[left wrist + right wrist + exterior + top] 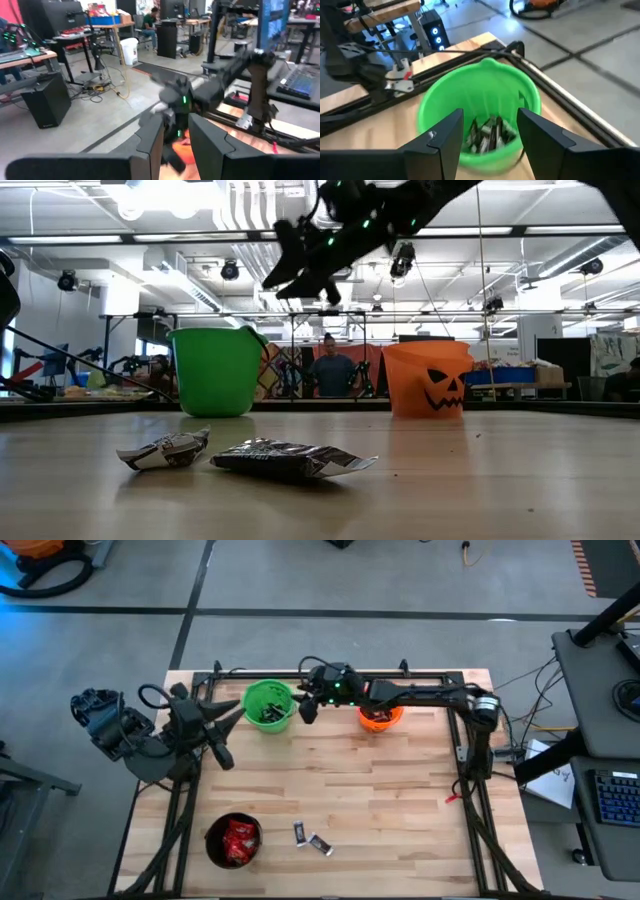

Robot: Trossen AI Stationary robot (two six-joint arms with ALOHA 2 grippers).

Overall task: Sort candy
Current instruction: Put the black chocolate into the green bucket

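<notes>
Over the green bucket (268, 706) in the high view hangs the right gripper (308, 708); red candy fills the black bucket (232, 842), two bars (311, 838) remain on the surface. Low view: those bars lie loose. Right wrist view: gripper released, empty above sorted black-silver candy (489, 134).

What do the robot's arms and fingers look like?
Both arms are dark, jointed and thin. The right arm has tiny green lights near its wrist. The right gripper and the left gripper each have two flat, black, blocky fingers.
</notes>
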